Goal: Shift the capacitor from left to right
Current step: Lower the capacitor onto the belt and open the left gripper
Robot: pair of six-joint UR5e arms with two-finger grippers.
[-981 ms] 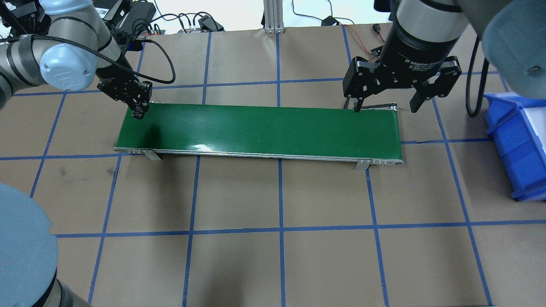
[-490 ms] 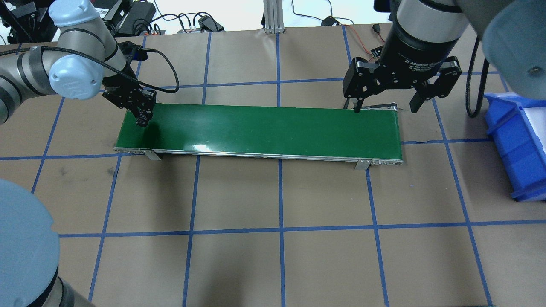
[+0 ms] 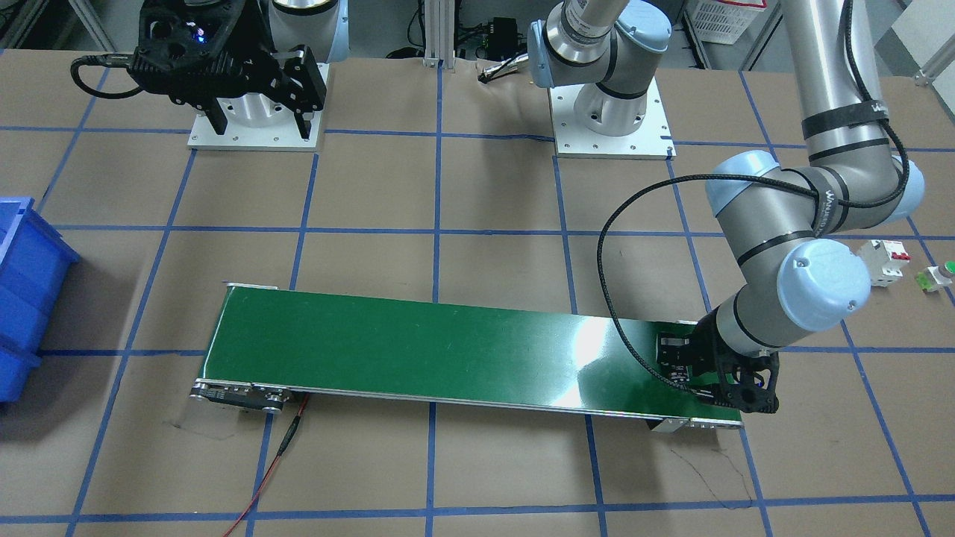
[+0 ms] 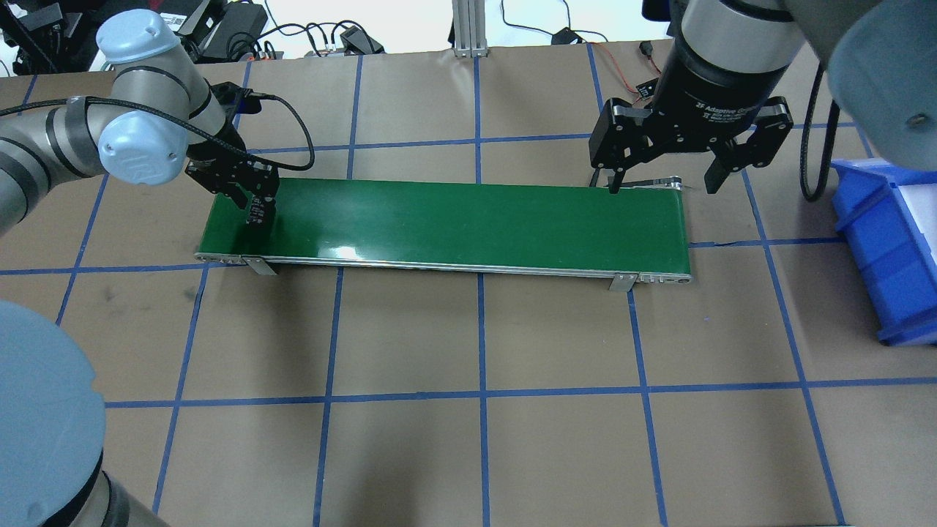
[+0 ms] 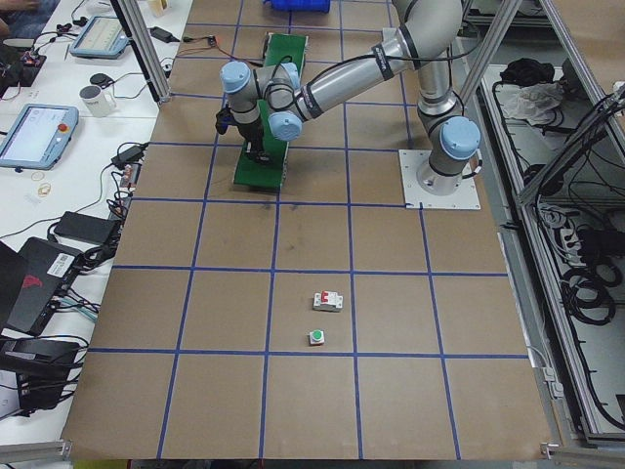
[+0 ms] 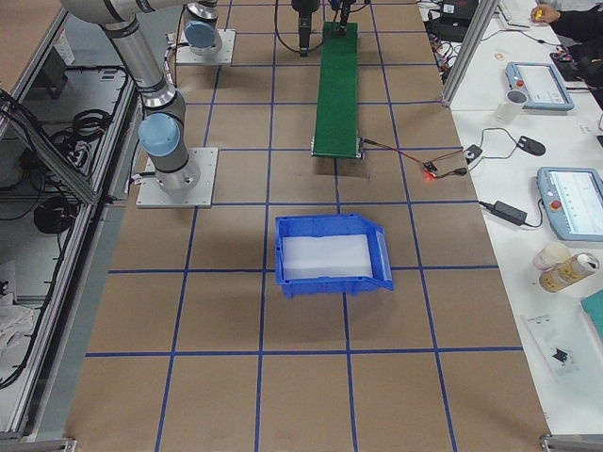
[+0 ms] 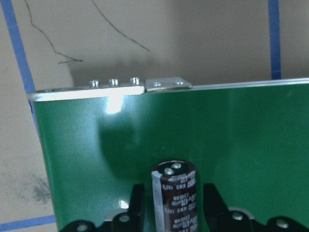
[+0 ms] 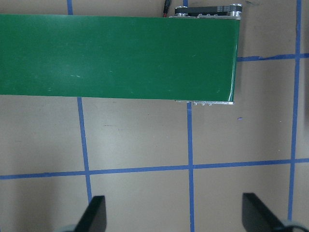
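**belt_guy:** Left wrist cam first. There's one capacitor with a dark sleeve, a grey stripe and two silver studs on its end. The left claw is clamped on it between two black fingers, over the green belt near one end. The sleeve has print on it, but it's too blurry to read.

**ur5_lurker:** Right wrist cam shows the right claw splayed wide and holding nothing. Its two tips hang over the brown worktop beside the belt's other end.

**belt_guy:** On the overhead, the only lettering that reads is "2F Adaptive", in white on the right claw's body. The left claw sits low over the belt's left end. One blue bin is at the right edge.

**ur5_lurker:** Front cam has one belt, two arm bases and one red wire off the belt's corner. One white breaker with red switches and one green-capped button sit near each other.

**belt_guy:** Left side cam shows that same pair, well apart from the belt. On the right side cam, the bin shows white inside.
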